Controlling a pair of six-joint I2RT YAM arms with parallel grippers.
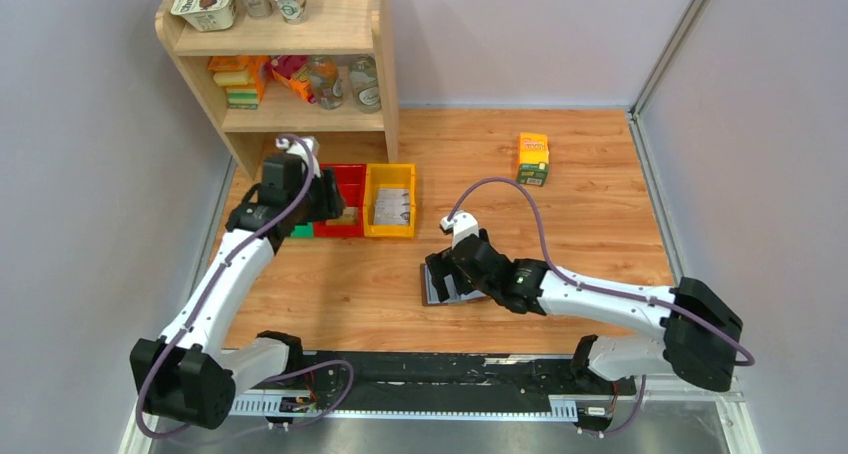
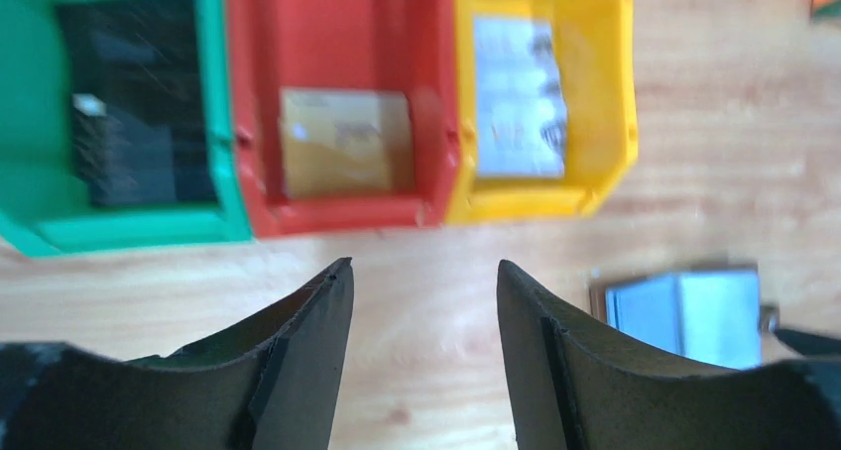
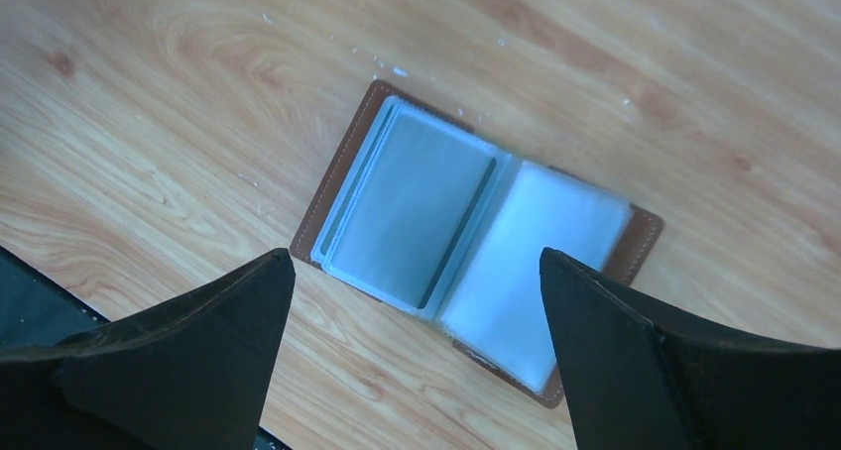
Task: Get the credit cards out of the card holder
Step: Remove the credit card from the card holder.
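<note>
While the card holder point(image 3: 412, 207) lies spread open on the wooden table point(image 3: 149, 93) with its clear sleeves facing up, the right gripper point(image 3: 417, 259) hangs just above it, jaws wide apart and empty. The left gripper point(image 2: 424, 272), jaws parted around nothing, hovers near three bins side by side. A dark card point(image 2: 139, 103) lies in the green bin point(image 2: 129, 234), a tan card point(image 2: 342, 143) in the red bin point(image 2: 337, 215), and a pale printed card point(image 2: 516, 98) in the yellow bin point(image 2: 516, 204).

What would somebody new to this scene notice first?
Probably the card holder, lying open on the wooden table right below the wide-open right tool, its clear sleeves facing up. Next comes the bright row of green bin, red bin and yellow bin at the table's far left, each holding a card, with the open left tool raised near them.
</note>
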